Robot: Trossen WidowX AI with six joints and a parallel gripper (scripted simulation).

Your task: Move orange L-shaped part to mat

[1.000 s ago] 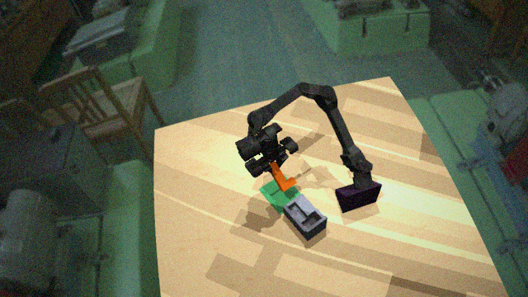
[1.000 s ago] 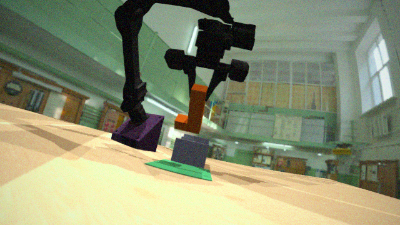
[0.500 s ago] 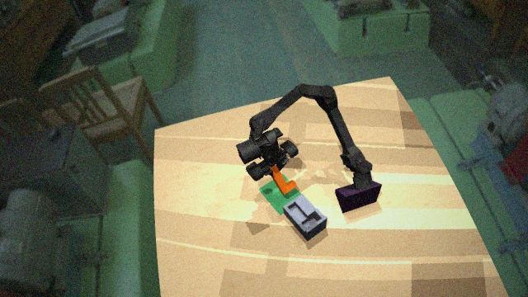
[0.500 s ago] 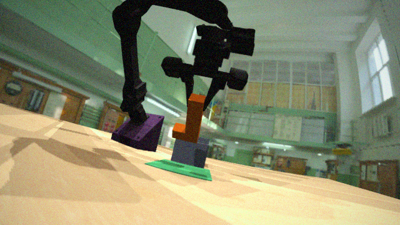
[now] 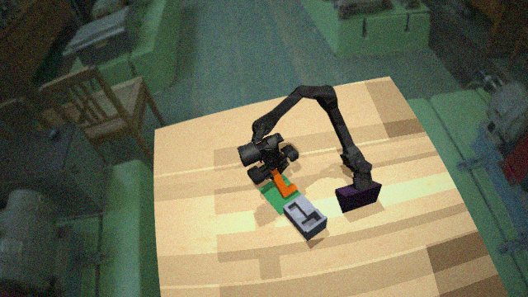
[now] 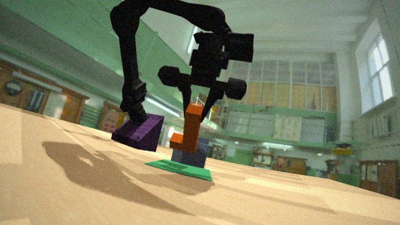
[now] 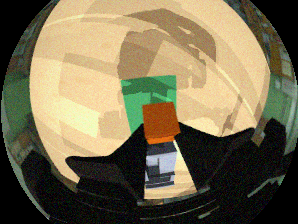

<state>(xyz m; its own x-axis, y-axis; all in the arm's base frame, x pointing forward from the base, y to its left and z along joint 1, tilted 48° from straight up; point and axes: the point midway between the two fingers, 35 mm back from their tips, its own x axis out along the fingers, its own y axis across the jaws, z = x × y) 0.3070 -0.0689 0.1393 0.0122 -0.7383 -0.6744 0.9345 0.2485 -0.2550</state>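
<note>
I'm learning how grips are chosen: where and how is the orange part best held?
Probably by the plain end of its long arm, as the gripper does, from above, fingers across the narrow width: the orange part hangs tilted, its L-shaped foot lowest.

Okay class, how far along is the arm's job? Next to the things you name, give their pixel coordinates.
Done: the tray (image 5: 299, 205) (image 6: 204, 155) (image 7: 169, 159) shows an empty pocket. In hand: the gripper (image 5: 274, 170) (image 6: 194, 114) (image 7: 157, 124) pinches the orange part (image 5: 283, 184) (image 6: 192, 128) (image 7: 161, 120), tilted in the air above the green mat (image 5: 272, 198) (image 6: 190, 170) (image 7: 150, 85). Left: lay it flat there, top side up, and release.
</note>
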